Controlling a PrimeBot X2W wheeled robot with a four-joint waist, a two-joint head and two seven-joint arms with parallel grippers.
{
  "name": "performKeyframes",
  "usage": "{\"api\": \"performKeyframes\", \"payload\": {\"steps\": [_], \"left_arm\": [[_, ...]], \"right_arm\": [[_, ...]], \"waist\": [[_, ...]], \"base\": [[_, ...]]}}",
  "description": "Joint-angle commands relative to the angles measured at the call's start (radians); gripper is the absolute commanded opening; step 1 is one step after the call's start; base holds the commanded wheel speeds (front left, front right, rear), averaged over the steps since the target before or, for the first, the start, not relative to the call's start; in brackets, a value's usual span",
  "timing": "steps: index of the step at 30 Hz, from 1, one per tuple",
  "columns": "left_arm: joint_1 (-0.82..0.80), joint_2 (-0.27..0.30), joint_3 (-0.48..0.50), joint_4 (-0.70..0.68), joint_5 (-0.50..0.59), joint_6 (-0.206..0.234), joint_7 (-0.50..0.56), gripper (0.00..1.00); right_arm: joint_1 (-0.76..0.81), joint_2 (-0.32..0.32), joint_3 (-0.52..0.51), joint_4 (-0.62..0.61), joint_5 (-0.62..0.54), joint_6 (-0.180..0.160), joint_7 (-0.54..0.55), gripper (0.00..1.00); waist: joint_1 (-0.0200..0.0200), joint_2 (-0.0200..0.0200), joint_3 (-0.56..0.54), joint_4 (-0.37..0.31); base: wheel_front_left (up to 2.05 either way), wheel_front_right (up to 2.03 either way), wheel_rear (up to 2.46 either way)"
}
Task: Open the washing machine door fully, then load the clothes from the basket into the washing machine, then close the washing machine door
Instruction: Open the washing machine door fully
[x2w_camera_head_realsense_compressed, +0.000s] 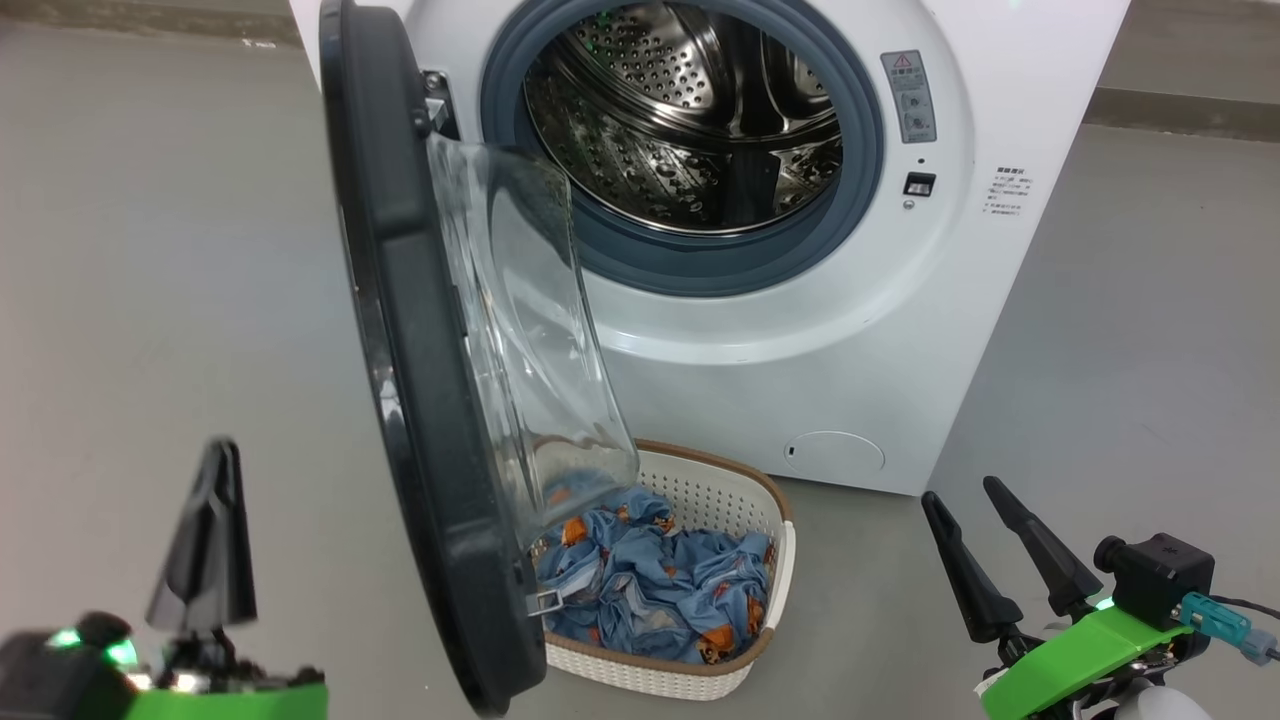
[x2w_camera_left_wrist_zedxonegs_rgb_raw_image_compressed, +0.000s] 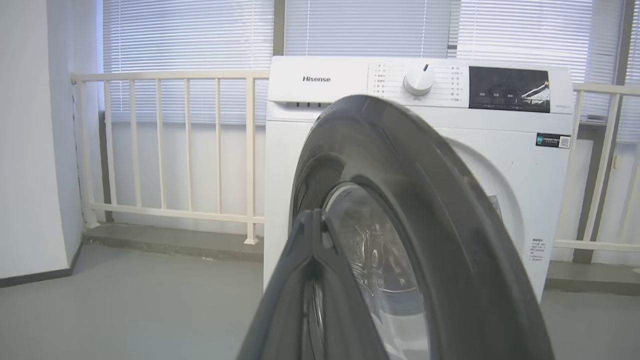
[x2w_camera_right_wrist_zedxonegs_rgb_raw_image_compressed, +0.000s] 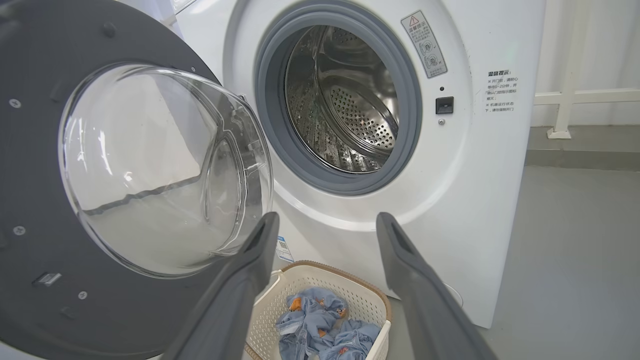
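The white washing machine (x2w_camera_head_realsense_compressed: 900, 330) stands in front of me, its steel drum (x2w_camera_head_realsense_compressed: 690, 110) exposed. The washing machine door (x2w_camera_head_realsense_compressed: 420, 400) is swung out toward me, almost edge-on, with its glass bowl (x2w_camera_head_realsense_compressed: 520, 330) facing right. Under the door, the cream basket (x2w_camera_head_realsense_compressed: 705, 480) sits on the floor holding the blue printed clothes (x2w_camera_head_realsense_compressed: 650, 580). My left gripper (x2w_camera_head_realsense_compressed: 220, 450) is shut on nothing, left of the door, with the door's glossy outer face (x2w_camera_left_wrist_zedxonegs_rgb_raw_image_compressed: 425, 210) just beyond its tip (x2w_camera_left_wrist_zedxonegs_rgb_raw_image_compressed: 312, 215). My right gripper (x2w_camera_head_realsense_compressed: 960, 490) is open at the lower right, pointing at the machine above the basket (x2w_camera_right_wrist_zedxonegs_rgb_raw_image_compressed: 325, 280) and clothes (x2w_camera_right_wrist_zedxonegs_rgb_raw_image_compressed: 325, 330).
Grey floor (x2w_camera_head_realsense_compressed: 150, 300) spreads on both sides of the machine. A white railing (x2w_camera_left_wrist_zedxonegs_rgb_raw_image_compressed: 175, 75) and window blinds run behind it on a low step, and a white wall (x2w_camera_left_wrist_zedxonegs_rgb_raw_image_compressed: 30, 135) stands at the far left. The door juts out over the basket's left part.
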Motion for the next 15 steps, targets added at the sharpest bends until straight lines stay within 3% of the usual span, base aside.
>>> {"api": "performKeyframes", "payload": {"steps": [1,10,15], "left_arm": [[-0.062,0.015,0.033,-0.064,0.012,0.007,-0.009,0.0],[-0.069,0.016,-0.077,-0.31,0.049,-0.002,0.022,0.0],[-0.069,0.016,-0.159,-0.373,0.059,-0.007,0.07,0.0]], "right_arm": [[-0.01,-0.012,0.02,-0.025,-0.009,0.002,-0.012,1.0],[-0.01,-0.004,0.021,-0.024,-0.006,0.002,-0.012,1.0],[-0.012,0.002,0.025,-0.022,-0.006,0.002,-0.012,1.0]], "waist": [[0.0,-0.0001,0.001,-0.002],[0.0,-0.0001,0.003,-0.008],[0.0,-0.0001,0.004,-0.007]], "base": [[0.0,0.0,0.0],[0.0,0.0,0.0],[0.0,0.0,0.0]]}}
